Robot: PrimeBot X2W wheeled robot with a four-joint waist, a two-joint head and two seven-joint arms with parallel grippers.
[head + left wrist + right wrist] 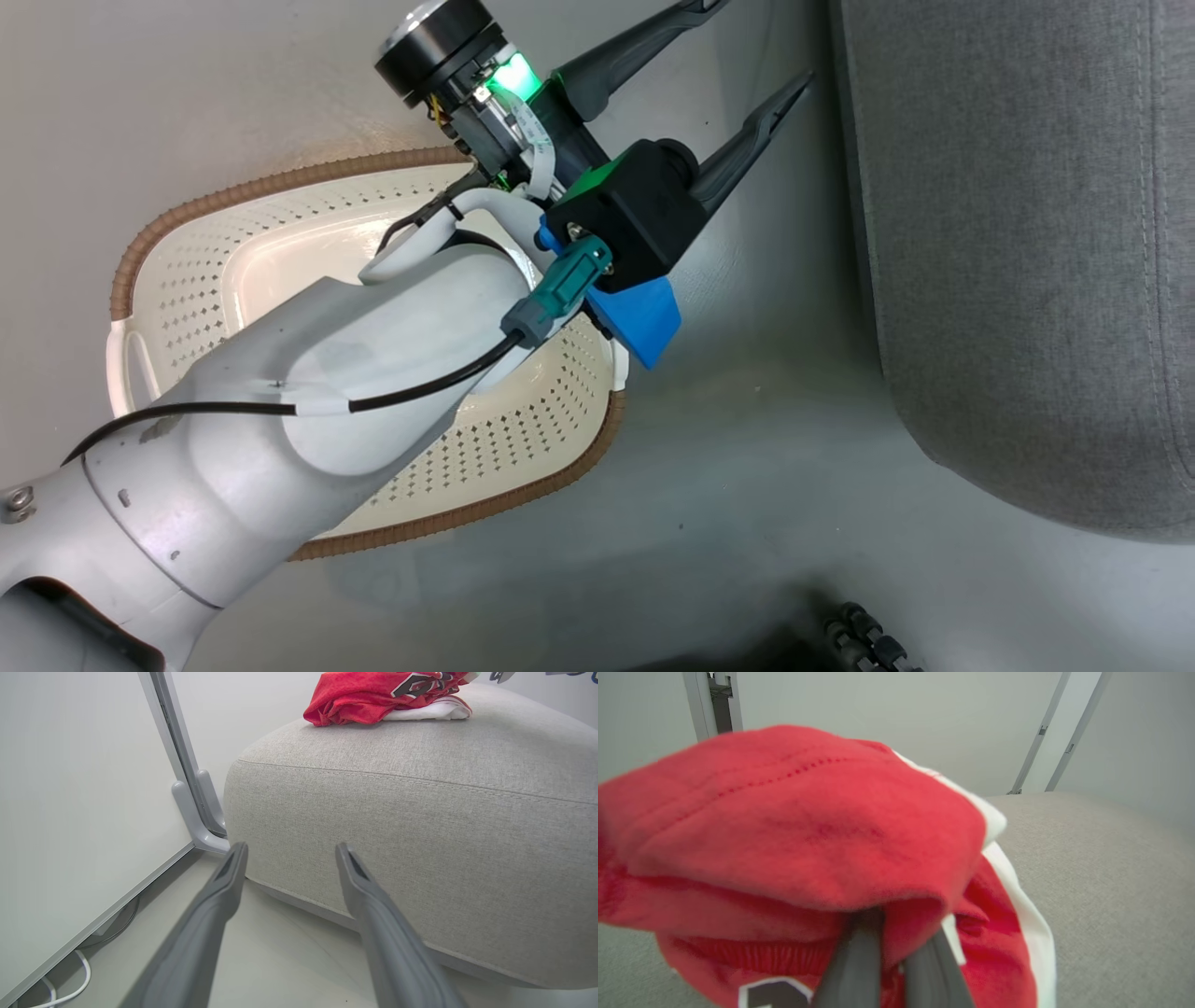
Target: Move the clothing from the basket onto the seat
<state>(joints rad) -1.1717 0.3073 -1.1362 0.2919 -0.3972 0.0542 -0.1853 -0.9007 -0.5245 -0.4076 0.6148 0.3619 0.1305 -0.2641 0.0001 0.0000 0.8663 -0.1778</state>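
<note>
Head view: basket bare where arm doesn't cover it; left hand spread apart, empty. Clothing on seat, right hand clamped on it. Likely just release left.

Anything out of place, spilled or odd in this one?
Nothing is spilled or damaged. The clothing lies crumpled in a heap near the edge of the seat rather than spread flat, with the right gripper shut on a fold of it. The basket looks empty where the arm does not hide it.
</note>
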